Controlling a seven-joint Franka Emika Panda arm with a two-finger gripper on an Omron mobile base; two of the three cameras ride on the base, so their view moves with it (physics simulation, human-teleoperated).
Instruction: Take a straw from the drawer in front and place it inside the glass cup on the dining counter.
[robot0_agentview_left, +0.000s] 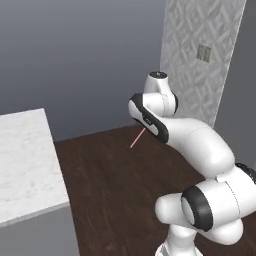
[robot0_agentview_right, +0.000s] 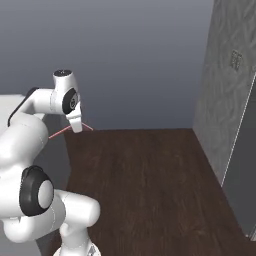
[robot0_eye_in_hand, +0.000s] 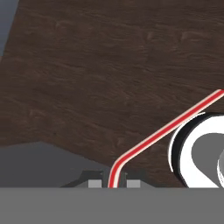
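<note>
Above the dark wood floor (robot0_agentview_right: 150, 175), the gripper (robot0_eye_in_hand: 114, 183) is carried high, away from any counter top. Hand view: its 2 small finger tips (robot0_eye_in_hand: 94, 183) stand close on either side of the straw (robot0_eye_in_hand: 157, 135), clamped on it just below the bend. From the grip the red-pink stick with its white edging curves up and runs diagonally to the right edge of that view, passing over floor boards and over a white, dark-rimmed part of the robot.

Left base view: the arm's upper links fold toward the middle of the picture, and a short length of the straw (robot0_agentview_left: 137, 137) pokes out down and to the left from behind the dark-banded wrist. It hangs in the air over the floor, touching nothing else.

Right base view: the straw (robot0_agentview_right: 59, 132) shows as a thin pink line to both sides of the hand's white lower end, tilted, with the longer piece toward the left.

Marble slab (robot0_agentview_left: 25, 160), white with grey veining and a thin edge, fills the left of the left base view; it lies well apart from the straw. Patterned grey wall panel (robot0_agentview_left: 200, 55) stands behind the arm.
</note>
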